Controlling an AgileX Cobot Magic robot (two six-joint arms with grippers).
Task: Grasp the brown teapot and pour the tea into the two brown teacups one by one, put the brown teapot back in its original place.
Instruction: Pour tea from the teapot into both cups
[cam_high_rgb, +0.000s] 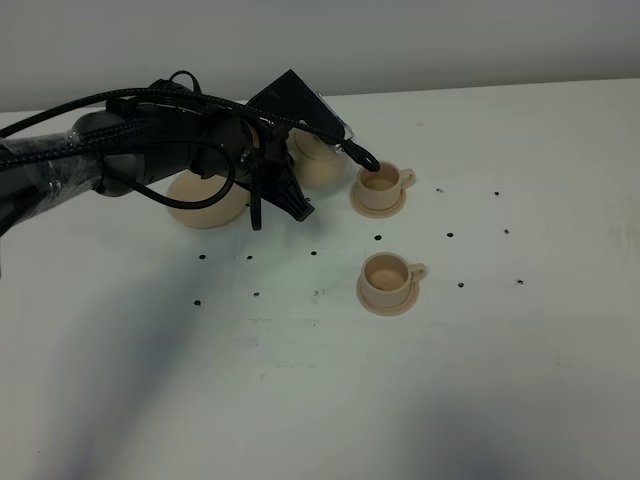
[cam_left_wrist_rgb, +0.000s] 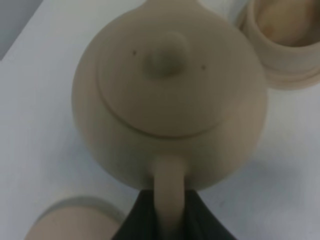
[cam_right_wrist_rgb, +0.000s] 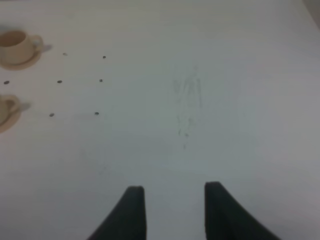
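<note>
left gripper (cam_left_wrist_rgb: 169, 207) clamped on teapot (cam_left_wrist_rgb: 167, 95) handle, fingers cut off at frame edge | teapot just beside far cup (cam_high_rgb: 380, 187), mostly hidden behind arm (cam_high_rgb: 130, 150), spout unseen | big saucer (cam_high_rgb: 205, 205) half covered | right gripper (cam_right_wrist_rgb: 170, 200) parted, empty

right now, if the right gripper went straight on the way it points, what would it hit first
Likely only the table: the right gripper, open, points across plain tabletop. The two teacups sit well off to one side. Depth is hard to judge.
</note>
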